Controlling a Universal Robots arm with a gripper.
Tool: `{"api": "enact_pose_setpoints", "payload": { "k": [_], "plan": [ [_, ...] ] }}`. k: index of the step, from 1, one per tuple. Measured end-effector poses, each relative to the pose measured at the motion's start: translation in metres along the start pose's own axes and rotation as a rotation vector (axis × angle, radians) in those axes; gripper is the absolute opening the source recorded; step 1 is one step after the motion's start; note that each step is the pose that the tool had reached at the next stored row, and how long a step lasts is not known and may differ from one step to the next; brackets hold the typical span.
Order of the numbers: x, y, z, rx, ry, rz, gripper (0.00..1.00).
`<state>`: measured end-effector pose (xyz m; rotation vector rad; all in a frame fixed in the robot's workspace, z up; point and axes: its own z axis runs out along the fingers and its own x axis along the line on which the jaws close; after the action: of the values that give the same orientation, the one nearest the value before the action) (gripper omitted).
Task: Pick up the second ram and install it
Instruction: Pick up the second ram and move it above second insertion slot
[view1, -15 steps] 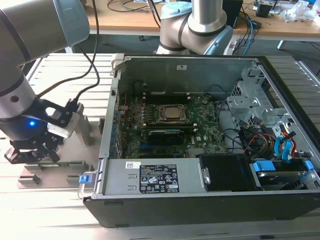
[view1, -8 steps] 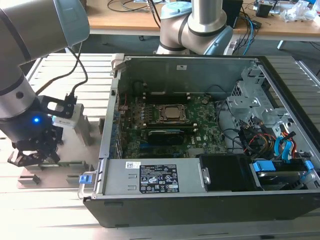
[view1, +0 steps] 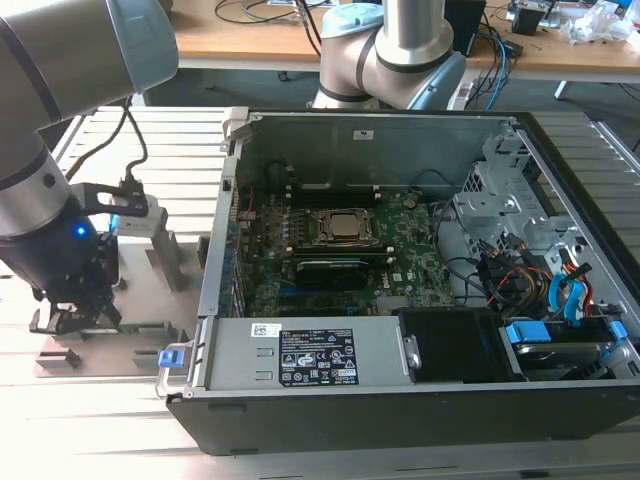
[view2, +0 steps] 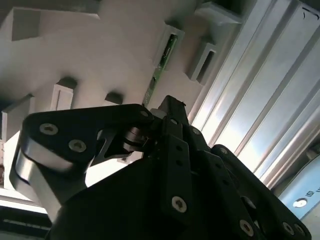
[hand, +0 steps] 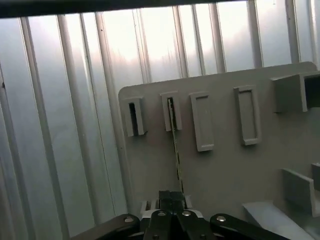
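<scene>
Green and wafer-thin, the second ram (hand: 174, 135) stood on edge in the grey holder tray (hand: 220, 170), its far end seated in a slot post, well apart from the motherboard (view1: 400, 270) at the exterior view's right. The gripper (hand: 172, 197) hung over the tray with its fingers drawn together on nothing, by my reading not holding the stick. The stick looked light and stiff but brittle (chips and contacts bruise easily). It seemed best held by its flat faces near mid-length, squarely, so it could not tilt.
</scene>
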<state>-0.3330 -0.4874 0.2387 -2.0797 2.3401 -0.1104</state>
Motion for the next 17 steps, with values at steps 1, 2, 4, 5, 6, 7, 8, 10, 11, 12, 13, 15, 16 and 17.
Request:
{"api": "enact_pose_setpoints", "payload": {
  "k": [1,2,4,5,6,7,8,10,11,12,13,15,16,17],
  "plan": [
    [0.0000,0.0000,0.0000,0.0014,-0.0002,-0.030,0.11],
    [0.0000,0.0000,0.0000,0.0027,-0.0003,-0.060,0.11],
    [0.0000,0.0000,0.0000,0.0043,0.0001,-0.092,0.11],
    [0.0000,0.0000,0.0000,0.0058,0.0001,-0.124,0.11],
    [0.0000,0.0000,0.0000,0.0070,0.0003,-0.149,0.11],
    [0.0000,0.0000,0.0000,0.0085,0.0007,-0.183,0.11],
    [0.0000,0.0000,0.0000,0.0087,0.0007,-0.184,0.11],
    [0.0000,0.0000,0.0000,0.0086,0.0007,-0.184,0.17],
    [0.0000,0.0000,0.0000,0.0085,0.0007,-0.184,0.24],
    [-0.0001,0.0000,0.0005,-0.0156,0.0012,-0.185,0.24],
    [0.0000,-0.0002,0.0008,-0.0357,0.0018,-0.186,0.24],
    [-0.0007,0.0000,0.0031,-0.0360,-0.0045,-0.186,0.24],
    [-0.0023,0.0007,0.0052,-0.0360,-0.0103,-0.186,0.24],
    [-0.0034,0.0030,0.0072,-0.0361,-0.0124,-0.186,0.24]
  ]
}}
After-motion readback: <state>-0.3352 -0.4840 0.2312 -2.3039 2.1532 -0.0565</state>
